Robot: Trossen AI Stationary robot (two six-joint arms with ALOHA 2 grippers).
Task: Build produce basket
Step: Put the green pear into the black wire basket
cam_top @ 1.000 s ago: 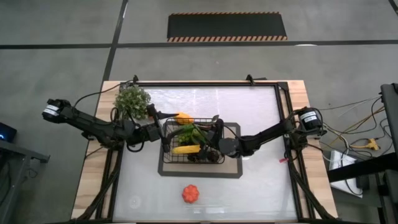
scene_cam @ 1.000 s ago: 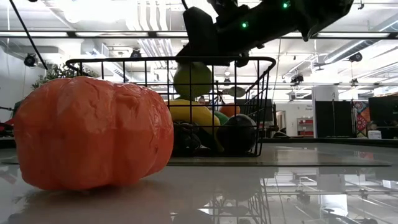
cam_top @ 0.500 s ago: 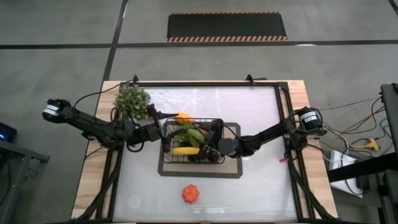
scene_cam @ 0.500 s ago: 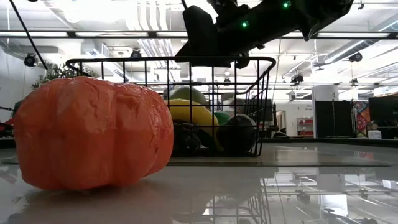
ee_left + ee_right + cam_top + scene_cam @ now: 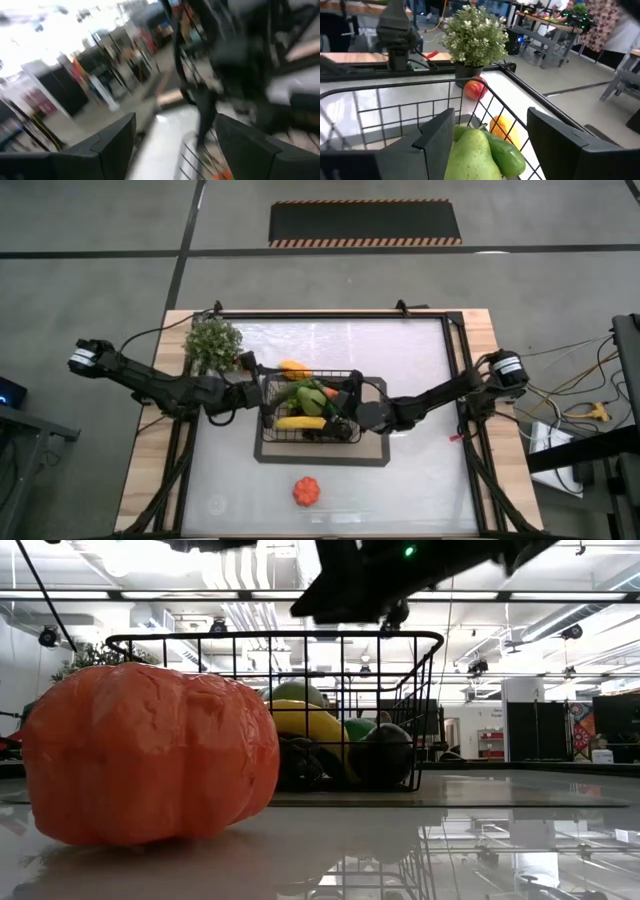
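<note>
The black wire basket (image 5: 268, 412) stands on a grey mat (image 5: 372, 454) at mid-table. In it lie a green pear (image 5: 472, 150), a cucumber (image 5: 509, 157), a yellow banana (image 5: 299, 422) and dark grapes (image 5: 385, 755). My right gripper (image 5: 490, 117) hovers open over the basket's right end, with the pear below its fingers. My left gripper (image 5: 176, 120) stands open just outside the basket's left end, with nothing between its fingers. A red apple (image 5: 475, 89) and a yellow-orange piece (image 5: 501, 125) lie on the table beyond the basket's far left corner. An orange piece (image 5: 306, 491) sits near the front edge.
A bushy grey-green plant in a pot (image 5: 213, 342) stands at the table's far left corner, close to the left arm. A raised dark frame (image 5: 452, 350) runs round the white table top. Bare table lies to the right of the mat and along the front.
The green pear hung under my right gripper, just below the basket's rim. It has dropped onto the other produce in the basket. The right gripper has let go of it and risen a little above the rim.
</note>
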